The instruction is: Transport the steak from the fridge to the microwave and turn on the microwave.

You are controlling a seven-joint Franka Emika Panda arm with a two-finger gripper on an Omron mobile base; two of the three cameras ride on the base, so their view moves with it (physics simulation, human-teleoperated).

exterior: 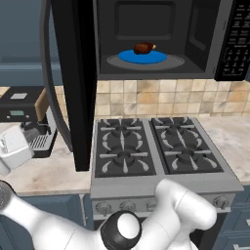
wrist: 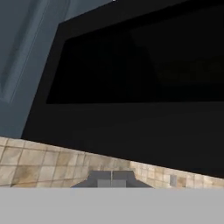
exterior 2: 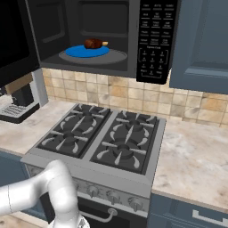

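Observation:
The microwave (exterior: 200, 46) (exterior 2: 156, 40) hangs above the stove with its black door (exterior: 78, 73) (wrist: 131, 109) swung wide open to the left. Inside, the steak (exterior: 144, 47) (exterior 2: 94, 43) lies on a blue plate (exterior: 126, 57) (exterior 2: 78, 52) on the glass turntable. My gripper (wrist: 111, 176) (exterior: 43, 129) is shut on nothing, low at the left of the door. It faces the door's outer side, close to it. The fridge is out of view.
A silver-grey gas stove (exterior: 156, 146) (exterior 2: 107, 138) sits directly under the microwave. A coffee machine (exterior: 19, 114) (exterior 2: 20, 104) stands on the counter at left, just behind my hand. Blue cupboards (exterior 2: 200, 40) flank the microwave, and the marble counter (exterior 2: 196, 151) runs on to the right.

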